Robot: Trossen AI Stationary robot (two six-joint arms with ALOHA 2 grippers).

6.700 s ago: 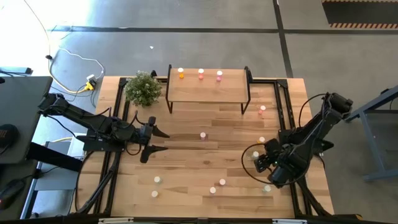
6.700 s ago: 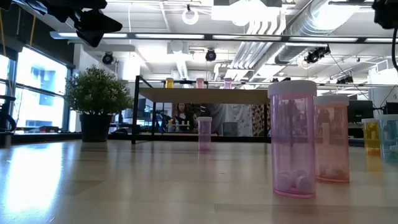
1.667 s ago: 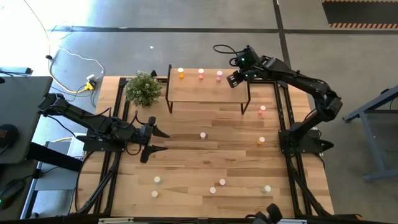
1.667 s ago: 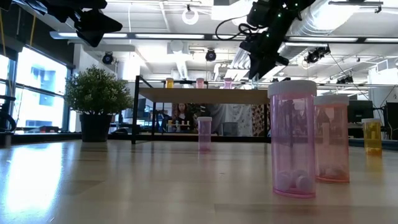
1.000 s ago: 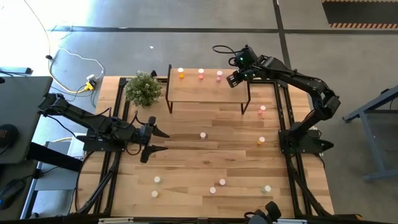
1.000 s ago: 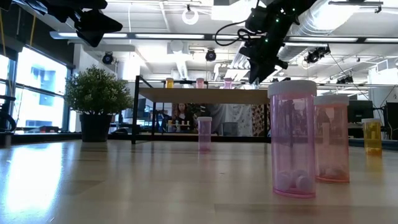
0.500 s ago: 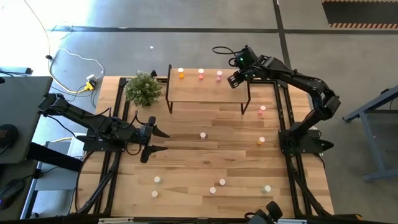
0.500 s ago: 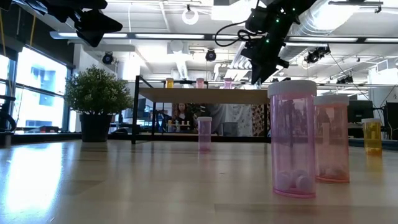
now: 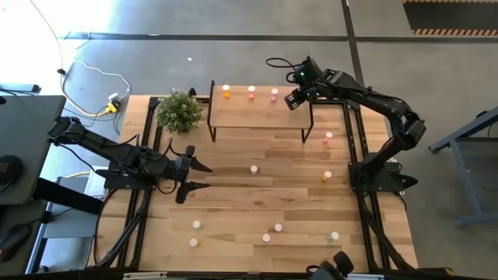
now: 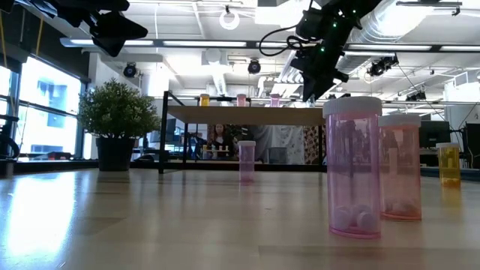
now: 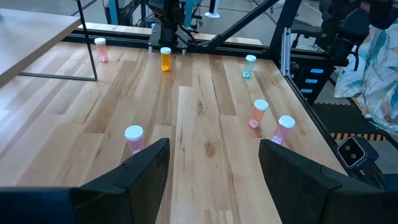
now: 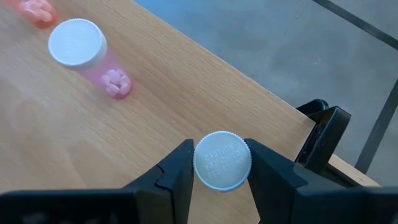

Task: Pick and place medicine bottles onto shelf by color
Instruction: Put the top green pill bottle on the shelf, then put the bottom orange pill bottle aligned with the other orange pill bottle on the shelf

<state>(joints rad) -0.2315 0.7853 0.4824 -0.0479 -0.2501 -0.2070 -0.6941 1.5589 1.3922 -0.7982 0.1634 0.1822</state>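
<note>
The right end effector [image 12: 222, 163] hangs over the 3 o'clock end of the small light-wood shelf on black metal legs [image 9: 257, 109]. Its two dark fingers [image 12: 177, 169] sit against either side of a white-capped bottle [image 12: 222, 160]; they grip it, and the cap hides the bottle's body colour. Three white-capped bottles stand along the shelf's 12 o'clock edge: orange [image 9: 226, 92], light pink [image 9: 251, 92], deep pink [image 9: 274, 94]. The left end effector [image 9: 198, 176] waits at 9 o'clock over the wooden plank bench [image 9: 233, 194], fingers spread apart. Other bottles stand scattered on the bench, pink, orange and light blue among them.
</note>
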